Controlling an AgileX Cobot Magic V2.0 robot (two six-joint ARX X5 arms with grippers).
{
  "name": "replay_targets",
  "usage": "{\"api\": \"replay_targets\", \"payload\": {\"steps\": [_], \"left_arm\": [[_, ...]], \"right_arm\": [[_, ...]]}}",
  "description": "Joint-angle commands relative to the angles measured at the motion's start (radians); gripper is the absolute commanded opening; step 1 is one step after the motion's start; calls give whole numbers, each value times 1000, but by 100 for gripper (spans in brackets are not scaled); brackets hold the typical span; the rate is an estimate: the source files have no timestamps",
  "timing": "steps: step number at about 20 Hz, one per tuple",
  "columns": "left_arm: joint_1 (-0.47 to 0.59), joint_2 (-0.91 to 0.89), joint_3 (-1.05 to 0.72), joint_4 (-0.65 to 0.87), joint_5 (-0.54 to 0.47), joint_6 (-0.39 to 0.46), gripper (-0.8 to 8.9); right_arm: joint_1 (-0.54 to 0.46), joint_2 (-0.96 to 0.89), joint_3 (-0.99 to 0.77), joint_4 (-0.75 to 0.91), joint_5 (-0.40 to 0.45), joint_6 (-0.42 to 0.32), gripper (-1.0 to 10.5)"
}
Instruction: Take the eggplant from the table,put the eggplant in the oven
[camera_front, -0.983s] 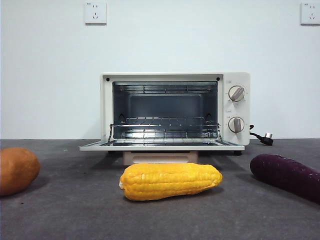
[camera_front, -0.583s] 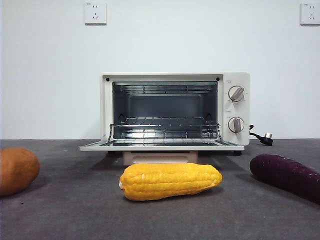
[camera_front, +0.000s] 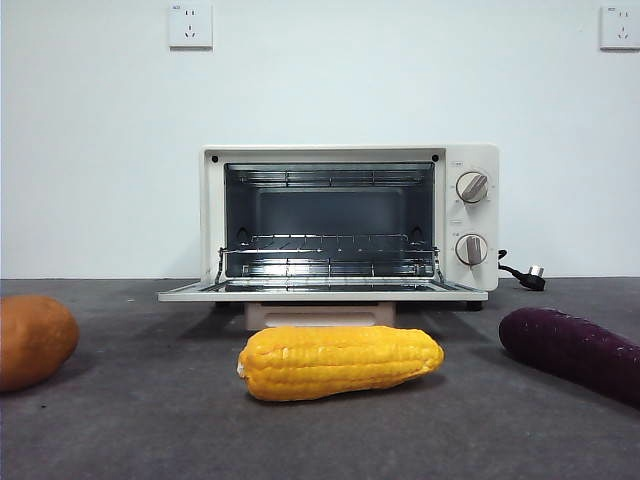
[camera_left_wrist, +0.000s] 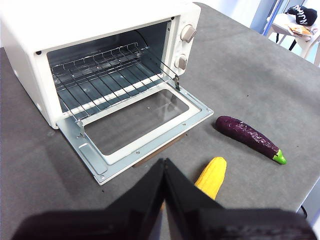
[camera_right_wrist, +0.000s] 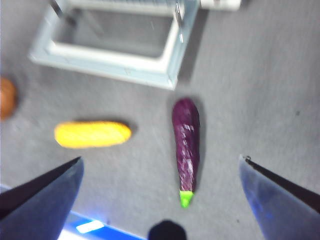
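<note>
Right gripper (camera_right_wrist: 160, 167) wide open, empty, seemingly above the eggplant (camera_right_wrist: 186, 142) on the table (camera_right_wrist: 260, 100); left gripper (camera_left_wrist: 164, 167) pinched closed, empty

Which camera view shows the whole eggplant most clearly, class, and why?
The left wrist view: the eggplant lies sharp and complete on the table, green stem included. The right wrist view shows it whole too, between the open right tool's jaws, but blurred. The front view cuts it off at the edge.

Yellow corn cob (camera_front: 341, 362) lying centre; orange-brown lump (camera_front: 35, 341) well apart; wall sockets (camera_front: 191, 25).
</note>
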Motion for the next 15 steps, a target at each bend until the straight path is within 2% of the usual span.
{"api": "replay_targets", "payload": {"steps": [1, 3, 5, 11, 15], "left_arm": [[0, -2, -4, 10, 3, -3, -6], [0, -2, -4, 10, 3, -3, -6], [0, -2, -4, 10, 3, -3, -6], [0, -2, -4, 10, 3, -3, -6], [0, -2, -4, 10, 3, -3, -6]], "right_arm": [[8, 37, -51, 8, 5, -16, 624], [19, 57, -132, 51, 5, -16, 619], [30, 63, -240, 123, 4, -16, 555], [63, 63, -508, 332, 1, 30, 553], [84, 63, -621, 425, 2, 64, 552]]}}
